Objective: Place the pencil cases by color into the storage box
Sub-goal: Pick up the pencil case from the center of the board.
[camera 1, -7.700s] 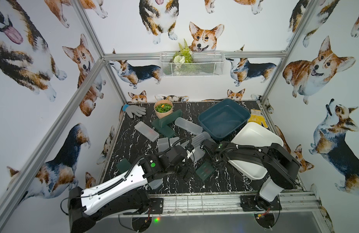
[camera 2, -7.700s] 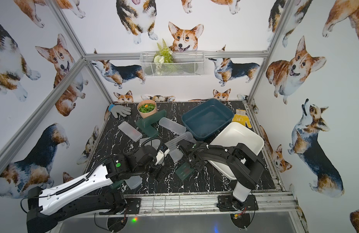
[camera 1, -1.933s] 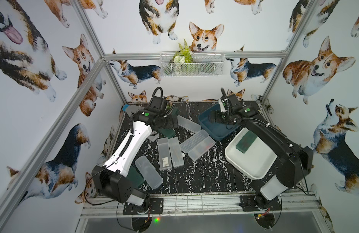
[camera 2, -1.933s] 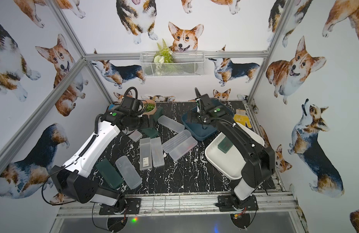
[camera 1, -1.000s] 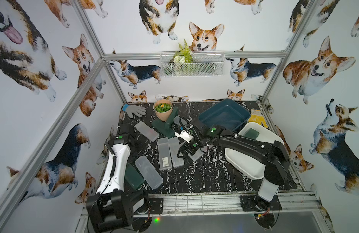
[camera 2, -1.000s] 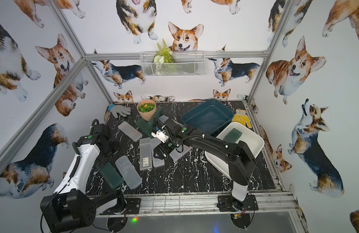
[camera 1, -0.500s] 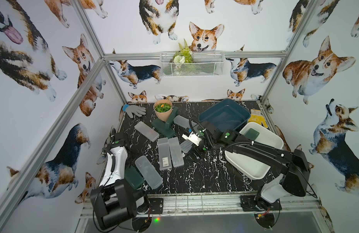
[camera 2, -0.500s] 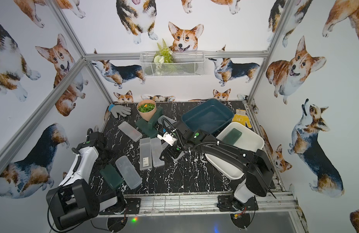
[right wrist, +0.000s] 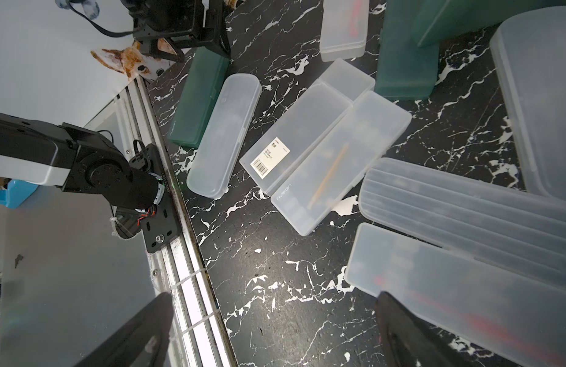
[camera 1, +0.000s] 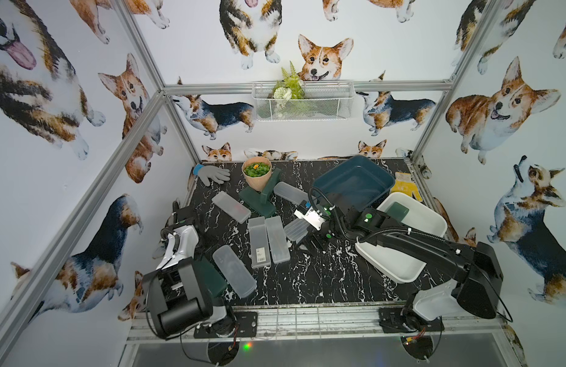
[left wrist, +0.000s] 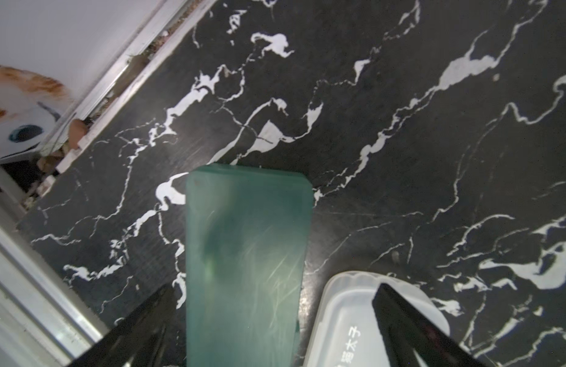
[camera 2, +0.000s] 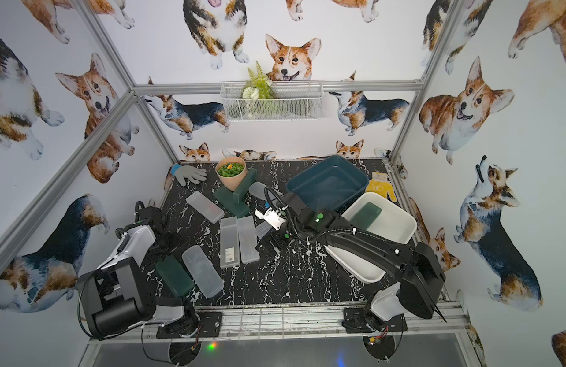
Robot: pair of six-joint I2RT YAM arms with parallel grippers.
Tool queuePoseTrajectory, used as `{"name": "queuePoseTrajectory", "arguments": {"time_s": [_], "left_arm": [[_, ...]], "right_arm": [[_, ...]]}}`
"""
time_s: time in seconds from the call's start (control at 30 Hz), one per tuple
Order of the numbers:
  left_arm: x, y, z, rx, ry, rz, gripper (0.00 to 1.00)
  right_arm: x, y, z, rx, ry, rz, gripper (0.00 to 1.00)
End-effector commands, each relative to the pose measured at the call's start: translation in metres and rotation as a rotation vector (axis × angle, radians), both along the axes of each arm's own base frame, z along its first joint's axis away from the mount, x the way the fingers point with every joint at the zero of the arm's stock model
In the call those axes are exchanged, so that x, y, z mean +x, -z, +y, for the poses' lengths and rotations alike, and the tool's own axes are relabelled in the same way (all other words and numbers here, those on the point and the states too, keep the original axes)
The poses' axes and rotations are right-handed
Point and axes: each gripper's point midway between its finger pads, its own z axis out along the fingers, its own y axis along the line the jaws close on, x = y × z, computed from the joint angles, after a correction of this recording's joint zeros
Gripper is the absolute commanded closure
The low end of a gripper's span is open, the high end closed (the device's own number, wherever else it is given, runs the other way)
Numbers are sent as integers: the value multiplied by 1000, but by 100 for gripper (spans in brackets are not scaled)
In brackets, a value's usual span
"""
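We see the black marble worktop (camera 1: pixel 323 286), with a dark blue tub (camera 1: pixel 348 182) at its back right corner and a white tub (camera 1: pixel 402 263) along its right edge. One green pencil case (camera 1: pixel 397 211) lies at the white tub's far end. The right gripper (right wrist: pixel 274 297) hangs released over bare marble mid-worktop, with two frosted cases (right wrist: pixel 466 216) just beside it. The left gripper (left wrist: pixel 273 290) is spread wide above another green case (left wrist: pixel 246 254) near the left edge; we cannot tell whether it touches. A rounded frosted case (camera 1: pixel 234 271) lies just beside that one. A frosted pair (camera 1: pixel 259 243) lies side by side in the middle. Two more green cases (camera 1: pixel 258 200) rest against a peach pot (camera 1: pixel 257 178) at the back, and a grey glove (camera 1: pixel 213 174) lies in the back left corner.
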Motion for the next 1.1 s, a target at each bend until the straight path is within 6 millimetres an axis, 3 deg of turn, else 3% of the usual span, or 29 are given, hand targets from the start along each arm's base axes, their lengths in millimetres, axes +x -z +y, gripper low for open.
{"name": "queuePoseTrajectory", "arguments": {"time_s": [0.0,0.57,1.07], "left_arm": [[12,3,3,-33,-4,-64,1],[-1,17,20,-59,-113,-58,0],[-11,35,17,-95,-140,-31,2]], "right_arm": [[5,-9,1,46,26,-35,0],[7,1,-2,34,50,-27,0],[8,15,-4,12,70,-8,0]]}}
